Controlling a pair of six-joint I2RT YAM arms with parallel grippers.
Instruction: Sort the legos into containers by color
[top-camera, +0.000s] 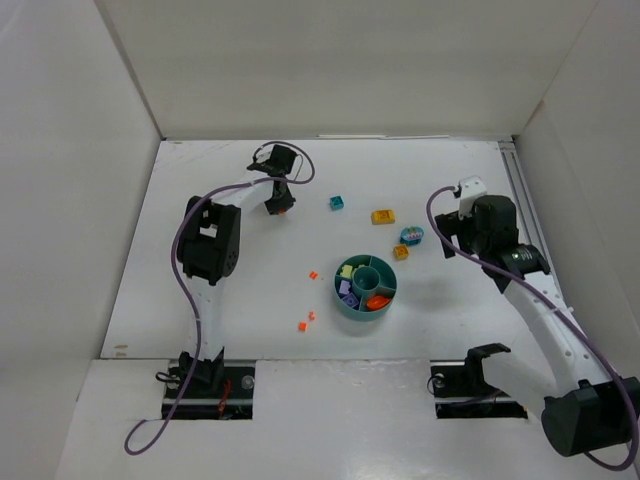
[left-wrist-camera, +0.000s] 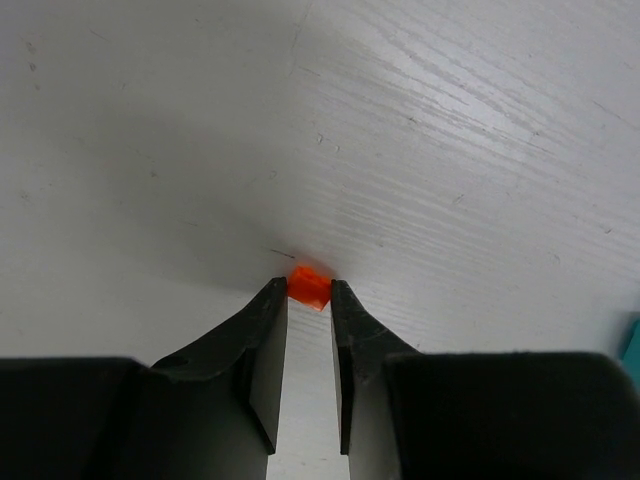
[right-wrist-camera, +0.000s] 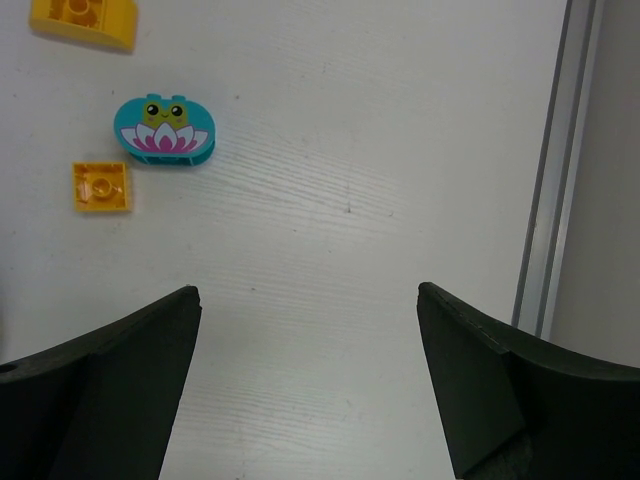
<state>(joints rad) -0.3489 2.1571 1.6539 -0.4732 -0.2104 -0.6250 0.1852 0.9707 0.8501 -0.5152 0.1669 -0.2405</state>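
While the right claw (right-wrist-camera: 308, 290) is gaping wide, the left claw (left-wrist-camera: 308, 284) is pinching a tiny orange plastic brick (left-wrist-camera: 311, 288).

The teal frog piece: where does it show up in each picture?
Top external: frog piece right of centre, up-right of the teal dish.
Left wrist: not in it.
Right wrist: upper left.
Shared landmark: the small yellow square brick beside it, in top and right wrist views.

I read the table (left-wrist-camera: 450, 150) as matt white with fine wood grain; orange brick (left-wrist-camera: 309, 285) glossy plastic; rail (right-wrist-camera: 556, 170) at three o'clock, brushed metal.
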